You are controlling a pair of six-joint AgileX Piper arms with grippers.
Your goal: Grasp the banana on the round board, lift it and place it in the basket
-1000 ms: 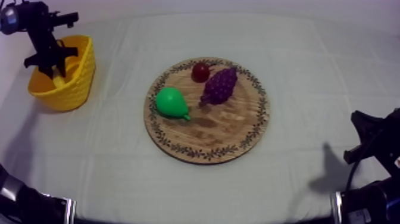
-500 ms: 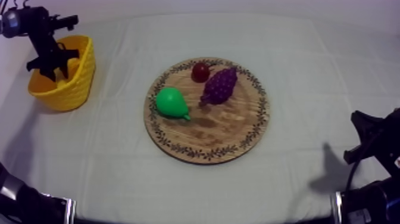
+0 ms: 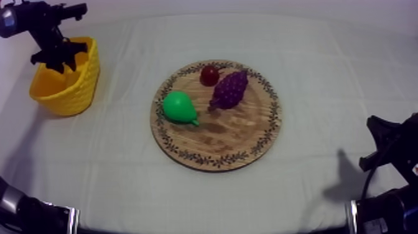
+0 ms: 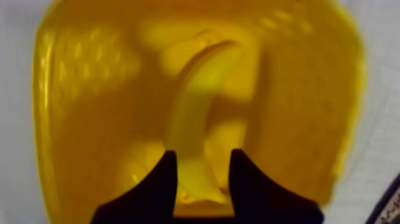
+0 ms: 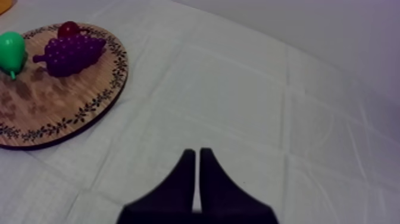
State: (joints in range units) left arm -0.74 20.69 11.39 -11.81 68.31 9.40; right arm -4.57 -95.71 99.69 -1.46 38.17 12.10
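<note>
the banana (image 4: 196, 113) lies inside the yellow basket (image 4: 71, 119), curved and leaning up along the inner wall, so by our reading the placing itself is done. our left gripper (image 4: 204, 156) hangs right over it with its two black fingers apart; the banana's near end shows in the gap between them, with yellow visible at either side, so we judge the fingers are not clamped on it. from above, the left gripper (image 3: 59, 56) sits at the basket's rim (image 3: 68, 93), at the table's far left corner. on the round wooden board (image 3: 249, 143) in the middle lie the pear (image 3: 179, 107), the bunch of grapes (image 3: 229, 89) and the small red fruit (image 3: 209, 75), none of them ours to move. our right gripper (image 5: 197, 156) rests over bare cloth near the board, fingers together in a narrow wedge. the risk we see is in the withdrawal: a finger drawn sideways could catch the banana's end or the basket's wall, dragging the fruit out or tipping the basket, which looks light and stands close to the table's edge.
</note>
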